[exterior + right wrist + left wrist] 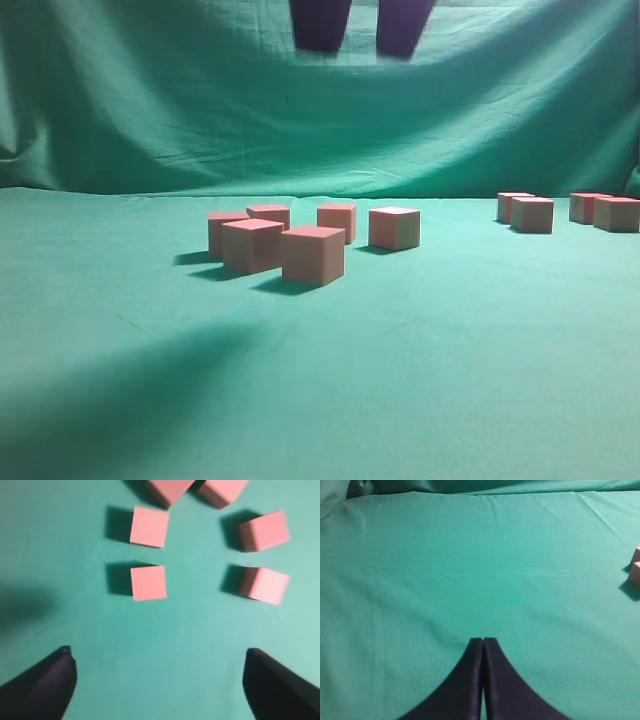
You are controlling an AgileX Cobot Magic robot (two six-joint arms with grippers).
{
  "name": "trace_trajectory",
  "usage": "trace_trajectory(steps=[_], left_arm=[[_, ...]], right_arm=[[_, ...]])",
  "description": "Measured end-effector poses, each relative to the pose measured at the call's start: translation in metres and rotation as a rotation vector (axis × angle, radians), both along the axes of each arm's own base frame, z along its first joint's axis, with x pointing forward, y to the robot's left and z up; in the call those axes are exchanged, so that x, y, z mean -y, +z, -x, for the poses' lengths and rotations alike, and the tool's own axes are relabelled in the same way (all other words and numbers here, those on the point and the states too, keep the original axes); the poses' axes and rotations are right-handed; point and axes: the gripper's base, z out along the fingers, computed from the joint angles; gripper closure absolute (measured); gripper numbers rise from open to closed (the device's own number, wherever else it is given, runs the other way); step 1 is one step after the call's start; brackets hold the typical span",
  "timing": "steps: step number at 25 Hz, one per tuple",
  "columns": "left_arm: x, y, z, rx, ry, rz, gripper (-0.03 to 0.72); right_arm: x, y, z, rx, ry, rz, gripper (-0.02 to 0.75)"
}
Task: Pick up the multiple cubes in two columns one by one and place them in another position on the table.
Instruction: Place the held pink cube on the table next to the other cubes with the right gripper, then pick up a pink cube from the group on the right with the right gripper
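Cubes [148, 582] stand in two columns beneath the right gripper [160, 680], raised, jaws wide, holding nothing; left gripper [483, 647] closed, idle.

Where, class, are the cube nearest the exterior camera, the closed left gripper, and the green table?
Nearest cube [313, 255]: exterior view, on its front face.
Left gripper [483, 640]: left wrist view, where the closed tips meet.
Table [420, 380]: exterior view, on bare cloth in the foreground.
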Motion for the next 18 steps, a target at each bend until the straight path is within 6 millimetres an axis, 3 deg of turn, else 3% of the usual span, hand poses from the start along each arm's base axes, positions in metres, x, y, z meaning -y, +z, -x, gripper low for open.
trace_trajectory(steps=[5,10,14,18], left_arm=[[0.000,0.000,0.000,0.000,0.000,0.000,0.688],[0.000,0.000,0.000,0.000,0.000,0.000,0.688],[0.000,0.000,0.000,0.000,0.000,0.000,0.688],[0.000,0.000,0.000,0.000,0.000,0.000,0.688]], right_arm=[[0.035,0.061,0.022,0.156,-0.079,-0.020,0.086],[0.073,0.101,0.030,0.364,-0.299,-0.007,0.130],[0.106,0.110,0.016,0.411,-0.516,-0.022,0.130],[0.142,0.092,-0.006,0.371,-0.720,-0.019,0.130]])
